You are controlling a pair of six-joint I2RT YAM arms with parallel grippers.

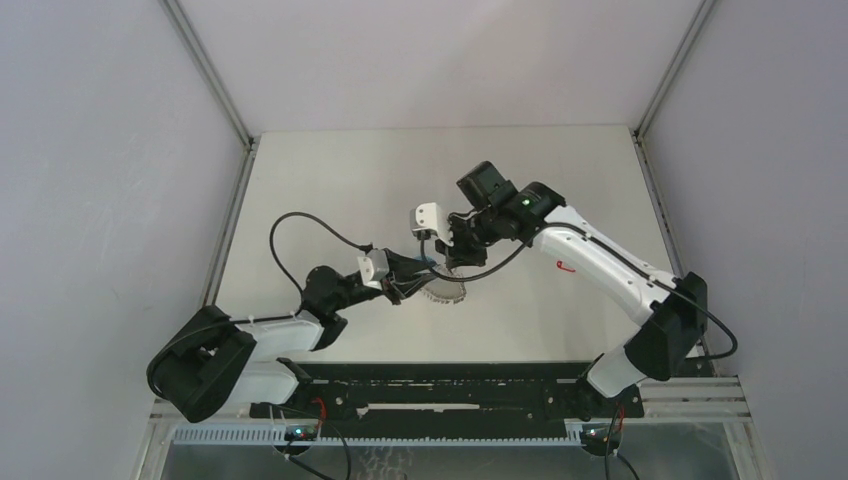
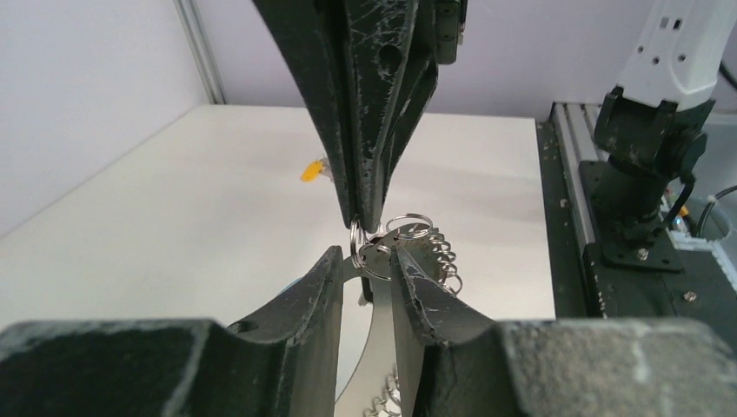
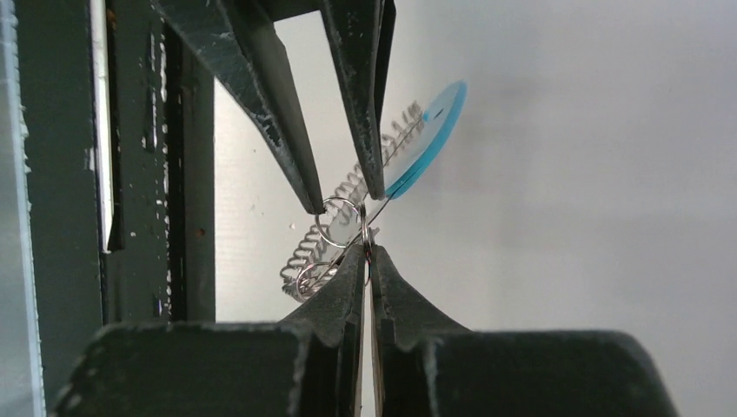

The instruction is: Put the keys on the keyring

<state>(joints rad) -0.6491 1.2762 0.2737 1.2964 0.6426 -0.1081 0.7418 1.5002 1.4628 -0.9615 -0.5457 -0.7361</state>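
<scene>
The keyring (image 1: 447, 294) is held above the table by my right gripper. It shows as a silvery coiled loop (image 2: 445, 256) with small split rings, a flat silvery tag (image 2: 382, 339) and a light blue disc (image 3: 430, 139). My left gripper (image 1: 420, 277) has the flat tag between its open fingertips (image 2: 367, 256). My right gripper (image 1: 452, 258) comes in from the opposite side, shut (image 3: 367, 252) on a small split ring (image 2: 355, 241) at the tag's top. One yellow key (image 2: 310, 171) lies on the table beyond. The other keys are out of view.
The white table (image 1: 330, 180) is walled in on three sides. A black rail (image 1: 440, 385) with the arm bases runs along the near edge. The right arm's base (image 2: 643, 174) stands at the table's edge in the left wrist view.
</scene>
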